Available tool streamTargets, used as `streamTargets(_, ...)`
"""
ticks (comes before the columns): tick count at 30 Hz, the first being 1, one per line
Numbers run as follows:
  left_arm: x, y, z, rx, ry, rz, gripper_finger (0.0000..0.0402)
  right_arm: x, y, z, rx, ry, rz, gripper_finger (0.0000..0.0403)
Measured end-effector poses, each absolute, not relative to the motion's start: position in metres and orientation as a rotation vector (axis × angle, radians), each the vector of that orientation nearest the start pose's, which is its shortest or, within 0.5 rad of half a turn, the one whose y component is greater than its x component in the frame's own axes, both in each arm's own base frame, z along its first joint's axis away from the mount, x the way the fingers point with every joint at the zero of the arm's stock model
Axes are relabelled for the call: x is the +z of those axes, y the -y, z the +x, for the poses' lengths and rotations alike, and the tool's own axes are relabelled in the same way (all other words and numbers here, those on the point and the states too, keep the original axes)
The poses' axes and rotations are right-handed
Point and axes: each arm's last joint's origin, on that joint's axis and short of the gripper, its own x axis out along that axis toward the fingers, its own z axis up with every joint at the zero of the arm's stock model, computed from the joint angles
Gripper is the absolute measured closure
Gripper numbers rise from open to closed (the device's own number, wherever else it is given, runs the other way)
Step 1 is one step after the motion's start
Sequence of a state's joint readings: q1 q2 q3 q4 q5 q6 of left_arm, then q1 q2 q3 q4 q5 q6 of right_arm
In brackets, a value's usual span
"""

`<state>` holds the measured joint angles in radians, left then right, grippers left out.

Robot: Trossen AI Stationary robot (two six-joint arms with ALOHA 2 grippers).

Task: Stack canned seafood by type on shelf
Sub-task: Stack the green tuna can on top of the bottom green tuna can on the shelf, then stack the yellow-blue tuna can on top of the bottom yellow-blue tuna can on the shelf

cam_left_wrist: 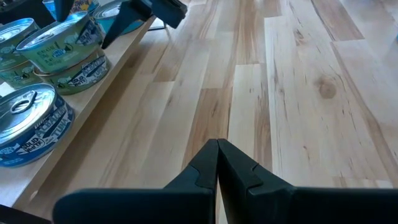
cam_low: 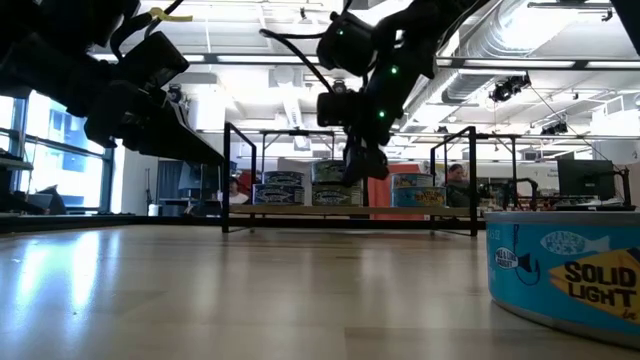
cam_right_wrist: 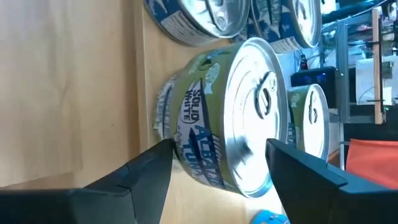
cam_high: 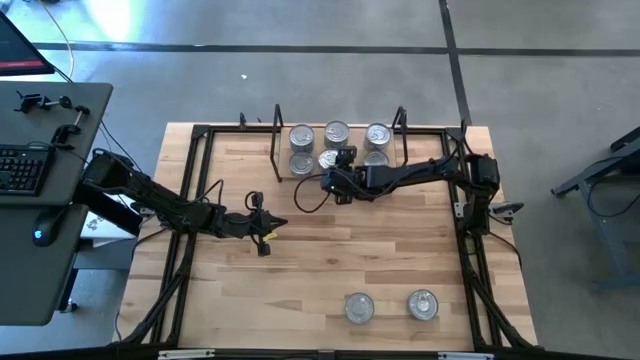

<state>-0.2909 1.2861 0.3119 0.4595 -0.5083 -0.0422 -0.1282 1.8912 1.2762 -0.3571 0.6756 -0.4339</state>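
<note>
the right pincer [cam_right_wrist: 214, 168], spread wide around the green tin [cam_right_wrist: 217, 118] on the shelf [cam_high: 340, 176], should square it before lifting clear.

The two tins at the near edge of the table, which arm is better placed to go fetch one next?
Probably the left. The left gripper is shut, holds nothing and hangs over open tabletop, nearer the loose tins. The right gripper is open around a green-labelled tin at the shelf.
</note>
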Motion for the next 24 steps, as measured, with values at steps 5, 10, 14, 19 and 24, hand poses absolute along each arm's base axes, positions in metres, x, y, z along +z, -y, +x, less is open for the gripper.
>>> streamTargets(5, 0.142, 0.048, 0.209, 0.223, -0.47, 0.159, 0.0401, 0.187, 0.07, 0.383, -0.529, -1.116, -0.638, 0.0152)
streamTargets(10, 0.142, 0.048, 0.209, 0.223, -0.47, 0.159, 0.0401, 0.188, 0.069, 0.382, -0.534, -1.117, -0.639, 0.0144)
streamTargets(14, 0.142, 0.048, 0.209, 0.223, -0.47, 0.159, 0.0401, 0.199, 0.064, 0.377, -0.532, -1.108, -0.633, 0.0143)
streamTargets(19, 0.142, 0.048, 0.209, 0.223, -0.47, 0.159, 0.0401, 0.231, 0.036, 0.365, -0.494, -1.022, -0.576, 0.0143)
streamTargets(24, 0.142, 0.048, 0.209, 0.225, -0.468, 0.15, 0.0401, 0.262, -0.009, 0.339, -0.334, -0.98, -0.471, 0.0143)
